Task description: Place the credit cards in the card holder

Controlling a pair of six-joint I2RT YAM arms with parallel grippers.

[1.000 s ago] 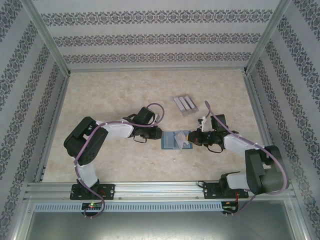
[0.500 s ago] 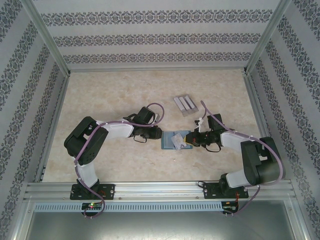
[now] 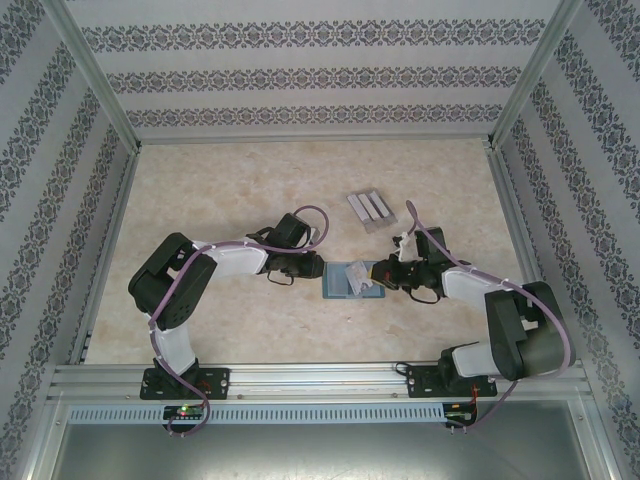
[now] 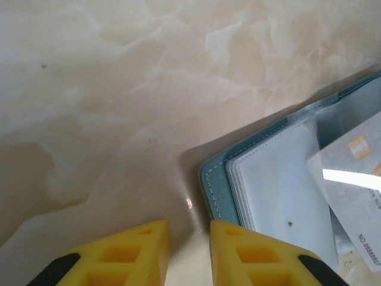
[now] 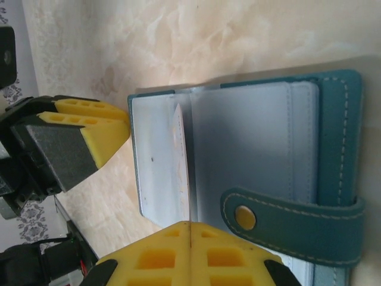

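Table point(image 3: 200, 200): the holder point(image 3: 350, 282) lies open near the middle, between the two arms, with its clear sleeves facing up. Its strap point(image 5: 297, 208) lies on the right arm's side. Spare cards point(image 3: 368, 207), three in a row, sit just beyond the holder and apart from it. One card point(image 5: 180, 155) is over the open holder, edge-on in the right wrist view and tilted across the sleeves in the left wrist view. My read is mid-insertion, with the leading edge at a pocket mouth, but I can't tell if it's in yet. Risks: the holder isn't clamped, so a push along the table may slide it rather than seat the card. A tilted entry could ride over the sleeve or jam a corner. The strap could snag the fingers on the way out. Right gripper point(image 5: 189, 226): clenched tight, pinching the card's near edge. Left gripper point(image 4: 189, 232): fingers a narrow gap apart with nothing between them, tips right at the holder's edge opposite the right arm. Looks like a backstop, contact unclear. If it's off the edge, the holder slides.
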